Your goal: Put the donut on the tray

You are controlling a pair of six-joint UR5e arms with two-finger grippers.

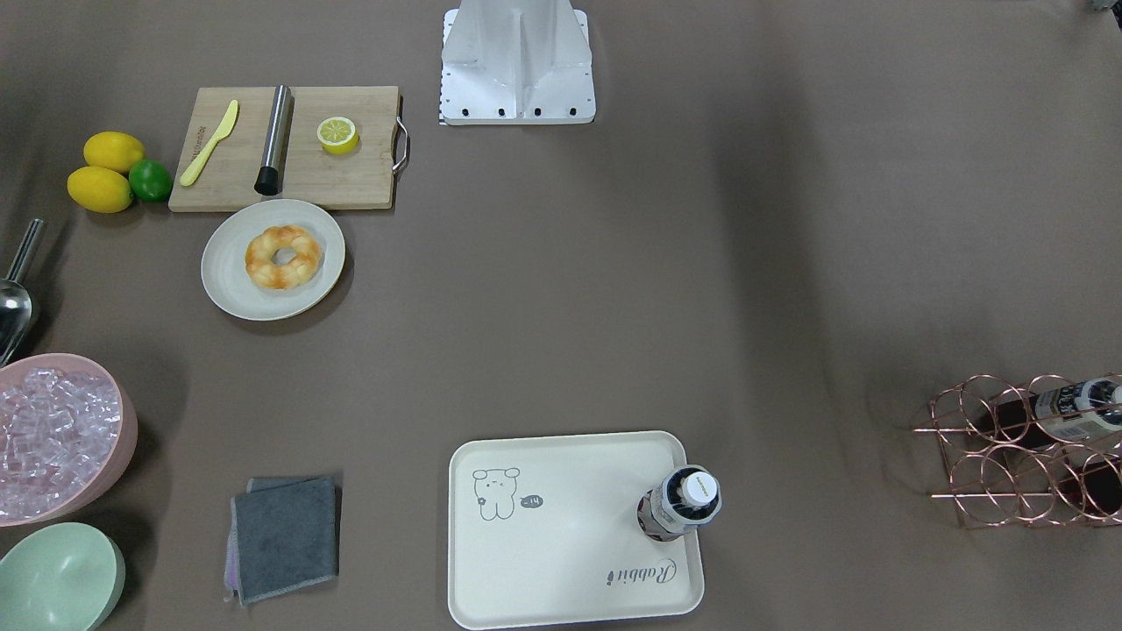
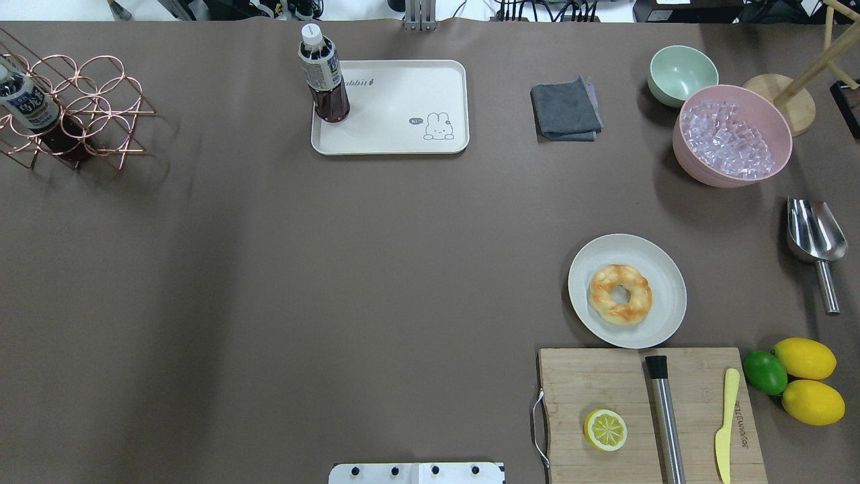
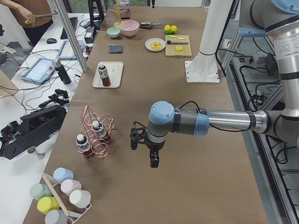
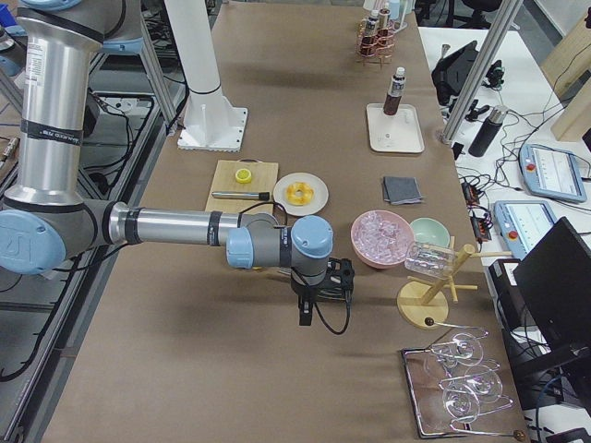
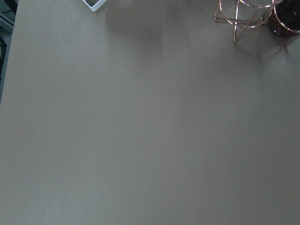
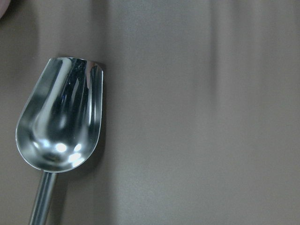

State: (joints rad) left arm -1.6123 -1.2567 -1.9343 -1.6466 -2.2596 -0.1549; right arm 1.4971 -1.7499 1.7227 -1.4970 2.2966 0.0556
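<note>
One donut [image 2: 620, 294] lies flat on one round plate [image 2: 665, 296], a little off its centre, on the robot's right half of the table [image 2: 336, 269]. It is a golden-orange ring, paler and glazed on top, lumpy like a braid, with a small hole. It is well apart from the one tray [image 2: 396, 101], which sits at the far edge near the middle, cream with a line-drawn animal and "Rabbit" script. One bottle [image 2: 324, 84] stands upright at the middle of the tray's left edge; the rest of the tray is bare.

The plate just meets the far edge of one board [image 2: 591, 383]. On the board lie one half lemon [image 2: 605, 429], one steel rod [image 2: 665, 417] and one yellow knife [image 2: 725, 423]. Just right of the board are two lemons [image 2: 804, 358] and one lime [image 2: 764, 372], bunched together. One scoop [image 2: 813, 235] lies farther out on the right. Beyond it stand two bowls: a pink bowl [image 2: 699, 168] full of ice and a green bowl [image 2: 682, 70], with one grey cloth [image 2: 566, 109] to their left. A wire rack [image 3: 96, 137] at the far left holds two more bottles.

The left gripper [image 3: 153, 161] hangs over bare table near the rack; the right gripper [image 4: 305, 317] hangs above the scoop. Each shows only in a side view, so I cannot tell how wide either claw stands. Neither touches the donut.
</note>
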